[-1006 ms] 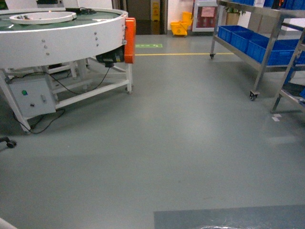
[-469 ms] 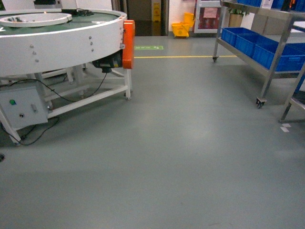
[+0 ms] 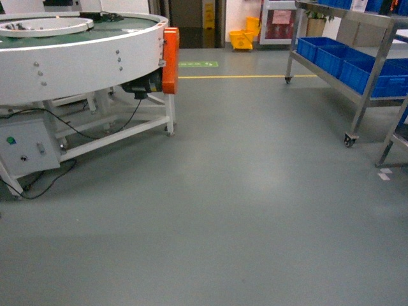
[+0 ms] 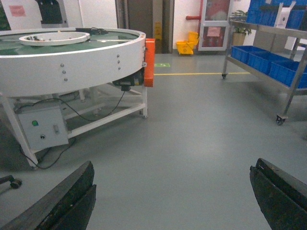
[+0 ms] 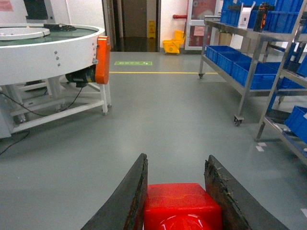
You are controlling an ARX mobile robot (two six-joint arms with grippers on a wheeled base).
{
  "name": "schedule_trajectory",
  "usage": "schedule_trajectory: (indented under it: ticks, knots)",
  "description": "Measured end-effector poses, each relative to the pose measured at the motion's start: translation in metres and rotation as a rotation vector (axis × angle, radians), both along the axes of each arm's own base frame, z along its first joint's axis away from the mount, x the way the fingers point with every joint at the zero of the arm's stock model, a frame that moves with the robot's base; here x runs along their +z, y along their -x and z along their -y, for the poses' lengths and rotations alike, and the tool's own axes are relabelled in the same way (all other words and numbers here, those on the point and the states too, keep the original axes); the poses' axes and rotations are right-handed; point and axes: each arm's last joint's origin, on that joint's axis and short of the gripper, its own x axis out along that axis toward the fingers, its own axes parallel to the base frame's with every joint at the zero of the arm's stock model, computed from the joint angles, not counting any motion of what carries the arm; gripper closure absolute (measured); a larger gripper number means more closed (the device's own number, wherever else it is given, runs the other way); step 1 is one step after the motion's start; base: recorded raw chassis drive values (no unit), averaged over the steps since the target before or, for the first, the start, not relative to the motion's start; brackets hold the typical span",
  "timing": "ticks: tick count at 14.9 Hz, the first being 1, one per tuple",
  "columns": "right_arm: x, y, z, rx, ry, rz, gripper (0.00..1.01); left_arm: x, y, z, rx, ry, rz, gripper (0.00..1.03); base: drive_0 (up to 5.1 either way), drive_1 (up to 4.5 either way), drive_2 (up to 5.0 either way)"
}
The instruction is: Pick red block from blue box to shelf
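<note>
The red block (image 5: 182,206) is glossy and sits between the two dark fingers of my right gripper (image 5: 176,160), which is shut on it above the grey floor. My left gripper (image 4: 172,167) is open, its fingers (image 4: 72,196) far apart with only floor between them. The steel shelf (image 3: 376,60) stands at the far right on casters; it also shows in the right wrist view as the shelf (image 5: 247,67). Blue boxes are in view on the shelf. Neither gripper shows in the head view.
A round white conveyor table (image 3: 83,51) with an orange guard (image 3: 170,60), a control box (image 3: 29,150) and floor cables fills the left. Blue crates (image 3: 357,67) sit on the shelf. A second rack's leg (image 3: 392,140) is at the right edge. Open grey floor lies between.
The head view has shifted: the dark floor patch at the bottom edge has left the frame, the control box has slid left and the shelf's caster right and lower.
</note>
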Motion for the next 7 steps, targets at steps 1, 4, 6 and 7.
schedule_trajectory:
  ticks: [1,4,6,7]
  knots:
    - [0.0001,0.0000,0.0000,0.000,0.000,0.001,0.72,0.0001,0.0000,0.0000,0.000,0.000,0.001,0.05,0.0,4.25,-4.3]
    - [0.0000,0.0000,0.0000,0.000,0.000,0.000,0.72,-0.0001,0.0000,0.0000,0.001,0.000,-0.001,0.05,0.0,4.29,-4.2]
    - [0.0000,0.0000,0.0000,0.000,0.000,0.000,0.72,-0.0001,0.0000,0.0001,-0.002,0.000,-0.001,0.05,0.1,4.37,-4.1]
    - [-0.0002,0.0000,0.0000,0.000,0.000,-0.002,0.72,-0.0001,0.0000,0.0001,0.000,0.000,-0.001,0.05,0.1,4.37,-4.1]
